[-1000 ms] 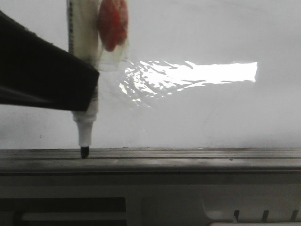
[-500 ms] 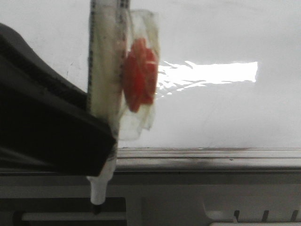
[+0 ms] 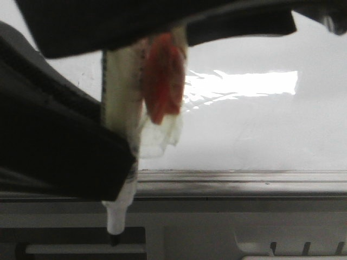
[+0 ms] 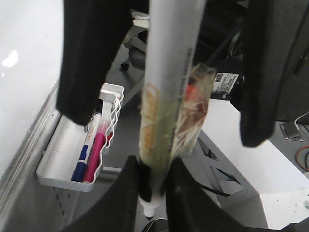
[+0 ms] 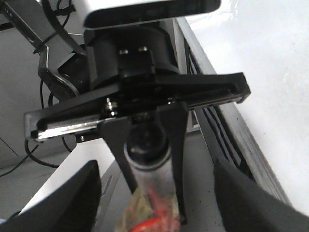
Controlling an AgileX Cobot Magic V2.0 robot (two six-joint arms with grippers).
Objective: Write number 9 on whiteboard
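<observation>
A second dark arm now crosses the top. The left end effector (image 4: 153, 186) grips one marker (image 4: 166, 111); the right end effector (image 5: 154, 193) seems open. Two pens lie in one tray (image 4: 55, 162).

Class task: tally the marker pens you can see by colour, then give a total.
White-barrelled marker, in the left gripper: 1
Blue-capped marker, in the wire tray: 1
Pink marker, same tray: 1
Total: 3
</observation>
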